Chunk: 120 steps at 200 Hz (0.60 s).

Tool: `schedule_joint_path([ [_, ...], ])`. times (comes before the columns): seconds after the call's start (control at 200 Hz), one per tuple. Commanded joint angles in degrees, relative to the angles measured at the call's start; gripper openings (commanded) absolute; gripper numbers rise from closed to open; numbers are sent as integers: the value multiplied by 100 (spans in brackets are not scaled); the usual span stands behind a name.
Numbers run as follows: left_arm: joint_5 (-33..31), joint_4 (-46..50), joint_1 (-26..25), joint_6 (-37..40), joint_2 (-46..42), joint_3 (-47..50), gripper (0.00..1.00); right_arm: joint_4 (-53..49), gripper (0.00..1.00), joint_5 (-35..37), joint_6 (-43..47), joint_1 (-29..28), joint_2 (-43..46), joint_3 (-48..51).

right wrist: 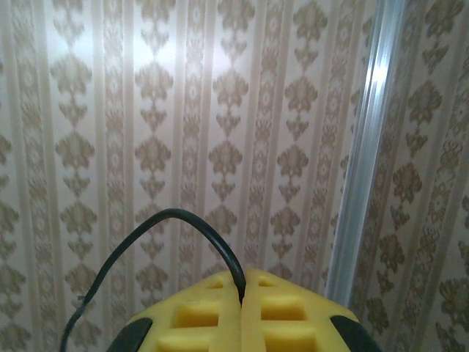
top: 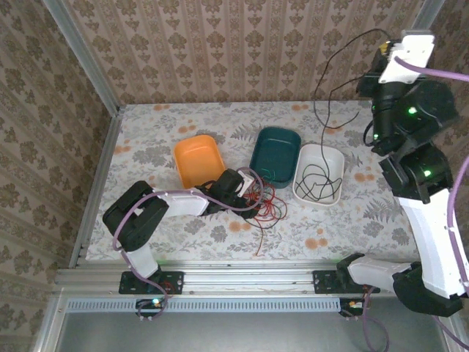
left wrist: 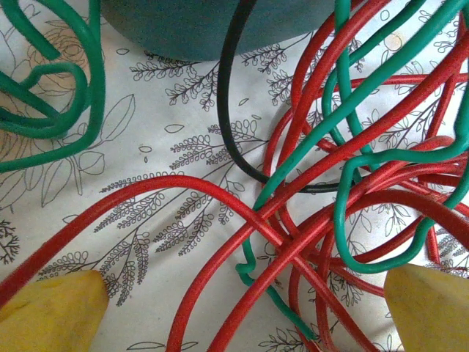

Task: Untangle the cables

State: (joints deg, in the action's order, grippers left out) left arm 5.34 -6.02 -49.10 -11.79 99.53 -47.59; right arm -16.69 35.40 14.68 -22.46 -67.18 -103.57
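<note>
A tangle of red cables (top: 267, 199) and green cables (left wrist: 344, 110) lies on the floral tabletop in front of the teal tray (top: 277, 130). My left gripper (top: 254, 192) is down over this tangle and open. In the left wrist view its yellow fingertips (left wrist: 55, 315) stand wide apart on either side of crossing red cables (left wrist: 220, 271), with a black cable (left wrist: 229, 110) curving beneath. Raised high at the right, my right gripper (top: 383, 50) is shut on a black cable (right wrist: 176, 216). That black cable (top: 316, 103) hangs down into the white tray (top: 341, 172).
An orange tray (top: 196, 163) stands left of the teal tray, and the white tray holds black coils. Patterned walls with metal frame posts (right wrist: 366, 147) enclose the table. An aluminium rail (top: 242, 275) runs along the near edge.
</note>
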Motion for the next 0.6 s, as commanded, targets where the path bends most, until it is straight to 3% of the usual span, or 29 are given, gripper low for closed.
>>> schedule_joint_path([
  [0.0,28,245,6,-1,135,167,100,18,0,361,103,-33,141,334],
  [0.285,55,294,15,32,217,48,100,-296,0,1048,-185,-32,-84,675],
  [0.595,63,294,13,6,234,57,100,-1583,0,2071,-2224,-213,423,2349],
])
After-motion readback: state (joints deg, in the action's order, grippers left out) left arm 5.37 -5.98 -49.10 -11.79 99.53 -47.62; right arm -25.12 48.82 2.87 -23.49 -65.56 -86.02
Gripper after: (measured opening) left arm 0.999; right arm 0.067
